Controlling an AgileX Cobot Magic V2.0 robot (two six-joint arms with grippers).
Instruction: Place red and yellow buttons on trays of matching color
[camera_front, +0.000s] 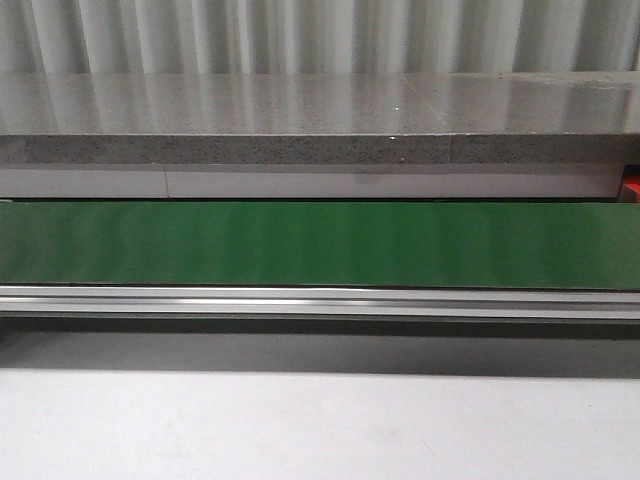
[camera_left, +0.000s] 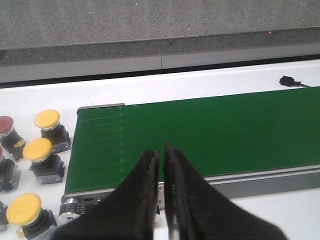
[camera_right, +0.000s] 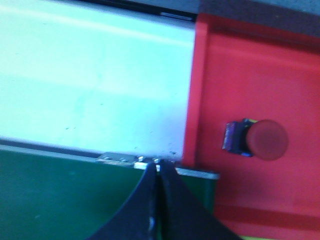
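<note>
From the front view I see neither of my grippers and no buttons at all; only the green belt (camera_front: 320, 245) running the full width, its metal rail (camera_front: 320, 302) along the near edge, the grey stone ledge (camera_front: 320, 120) behind, and a small red sliver (camera_front: 632, 187) cut off at the far right edge, too little of it to say what it is.

My left wrist view fills in what the front misses: my left gripper (camera_left: 161, 162) hangs over one end of the belt (camera_left: 200, 135), its fingers nearly together with only a thin slit between them and nothing held; beside that belt end, on the white table (camera_left: 200, 82), stand three yellow buttons (camera_left: 47, 119) (camera_left: 37, 149) (camera_left: 23, 208) and a red button (camera_left: 5, 124) cropped by the frame; two more dark bodies sit at the same edge, too cut off to tell their colour; a small dark connector (camera_left: 287, 80) lies on the table beyond the belt.

My right wrist view is blurred; my right gripper (camera_right: 157, 167) is closed tip to tip, empty, above the other belt end (camera_right: 75, 200); just beside it lies the red tray (camera_right: 250, 65), with one red button (camera_right: 257, 139) upright inside it; a yellow strip at the frame's lower edge is too cropped to identify.
</note>
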